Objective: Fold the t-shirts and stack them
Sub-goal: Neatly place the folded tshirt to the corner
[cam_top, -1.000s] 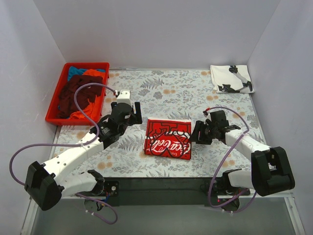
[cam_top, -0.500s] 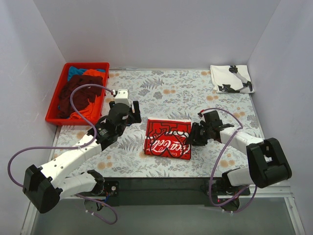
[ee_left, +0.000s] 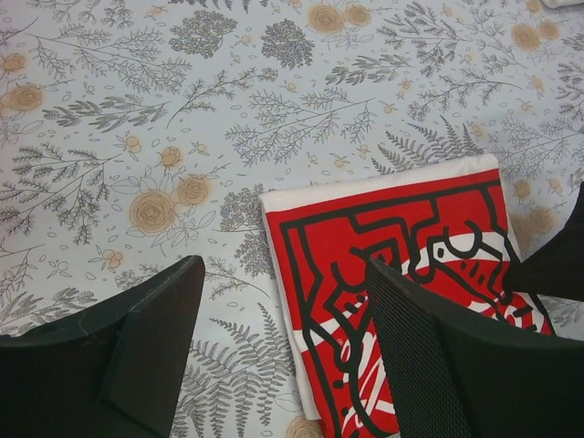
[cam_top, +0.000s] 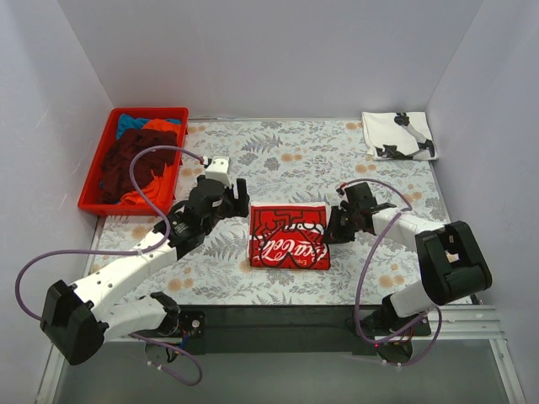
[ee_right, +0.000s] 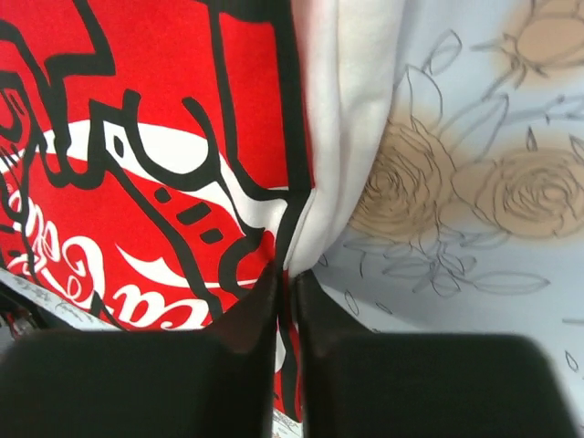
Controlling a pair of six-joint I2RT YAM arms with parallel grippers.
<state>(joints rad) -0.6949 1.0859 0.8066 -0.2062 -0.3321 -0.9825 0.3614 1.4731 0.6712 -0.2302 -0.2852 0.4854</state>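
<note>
Two arms flank folded Coca-Cola tee (cam_top: 289, 236), flat at mid-table on floral tablecloth (cam_top: 278, 156), red print up. Right gripper (ee_right: 285, 278) at tee's right edge, fingers pressed together, pinching white hem. Left gripper (ee_left: 283, 356) above tee's far-left corner, fingers spread wide, nothing between them. White tee with black print (cam_top: 398, 135) sits folded at far right corner, well apart. Red crate (cam_top: 148, 110) at far left holds heaped maroon tee (cam_top: 126, 160), orange tee (cam_top: 158, 126), blue tee (cam_top: 130, 122).
</note>
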